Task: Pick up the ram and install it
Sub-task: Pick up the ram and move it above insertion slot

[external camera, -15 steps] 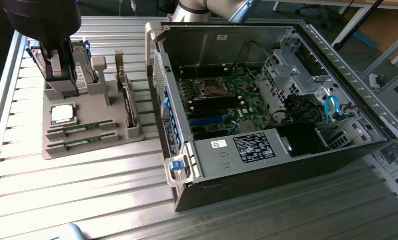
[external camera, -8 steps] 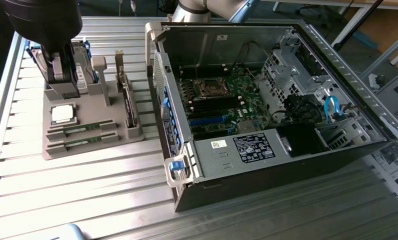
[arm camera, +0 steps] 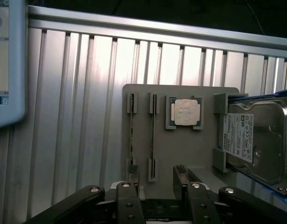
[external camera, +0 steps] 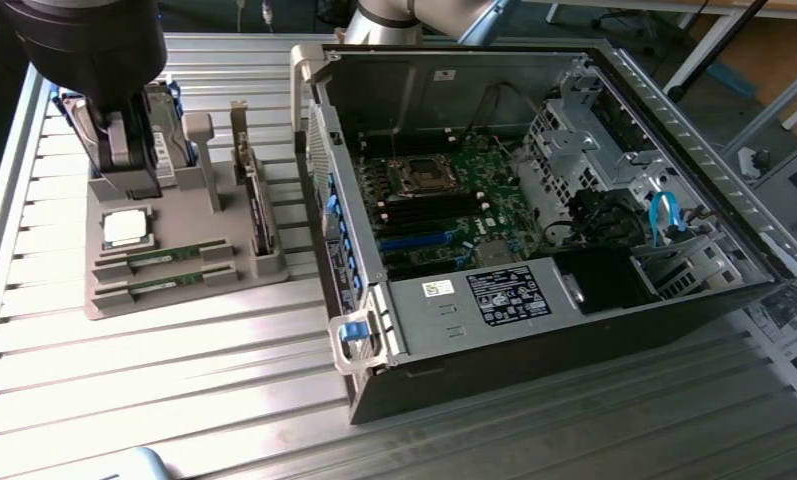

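Ram (arm camera: pixel 153 135) is standing on its long edge in a slot of the grey holder (arm camera: pixel 190 154), with a twin stick (arm camera: pixel 132 135) close on one side and the CPU (arm camera: pixel 184 112) on the other; the holder is sitting near the surface's (external camera: pixel 171 400) edge on the exterior view's left, while the open case (external camera: pixel 412 90) is taking up the middle and the right; the gripper (arm camera: pixel 155 186) is hanging over the holder, fingers partly open and holding nothing, with the ram's line running between them; by its look the stick is going to feel light, thin and stiff, yet fragile; chips, label and contact edge are looking like poor places to squeeze, so the two flat faces near the middle of the free long edge are seeming the safest hold; slotted posts are cradling both ends, so a pull straight out of them would suit it; sideways room is looking tight because of the twin; the hard drive (arm camera: pixel 260 135) is standing tall at the holder's end beyond the CPU; inside the case, steel walls and cables are crowding the board.
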### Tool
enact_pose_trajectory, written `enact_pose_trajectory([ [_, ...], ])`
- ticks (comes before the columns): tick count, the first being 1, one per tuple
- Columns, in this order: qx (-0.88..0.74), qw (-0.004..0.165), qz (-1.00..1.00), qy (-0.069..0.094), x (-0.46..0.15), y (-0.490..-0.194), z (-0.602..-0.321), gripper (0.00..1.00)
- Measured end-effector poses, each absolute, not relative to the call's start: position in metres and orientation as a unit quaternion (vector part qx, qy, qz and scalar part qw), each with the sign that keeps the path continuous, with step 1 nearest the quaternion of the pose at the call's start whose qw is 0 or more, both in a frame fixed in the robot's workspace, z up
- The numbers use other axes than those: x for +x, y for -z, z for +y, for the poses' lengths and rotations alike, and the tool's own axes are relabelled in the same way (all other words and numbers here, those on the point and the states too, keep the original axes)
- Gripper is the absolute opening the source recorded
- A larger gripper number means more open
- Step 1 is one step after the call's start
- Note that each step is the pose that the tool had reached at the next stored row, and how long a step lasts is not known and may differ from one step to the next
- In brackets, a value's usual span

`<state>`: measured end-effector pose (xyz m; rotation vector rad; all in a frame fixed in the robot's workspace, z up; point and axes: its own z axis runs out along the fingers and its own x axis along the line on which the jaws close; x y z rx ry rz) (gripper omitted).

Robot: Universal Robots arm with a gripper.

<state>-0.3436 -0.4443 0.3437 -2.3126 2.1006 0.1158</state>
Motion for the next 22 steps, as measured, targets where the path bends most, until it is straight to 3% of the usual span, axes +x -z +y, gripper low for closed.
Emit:
enact_pose_trajectory([
  [22,-0.74,0.014,0.672,-0.043,-0.344,-0.331,-0.444,0.42],
])
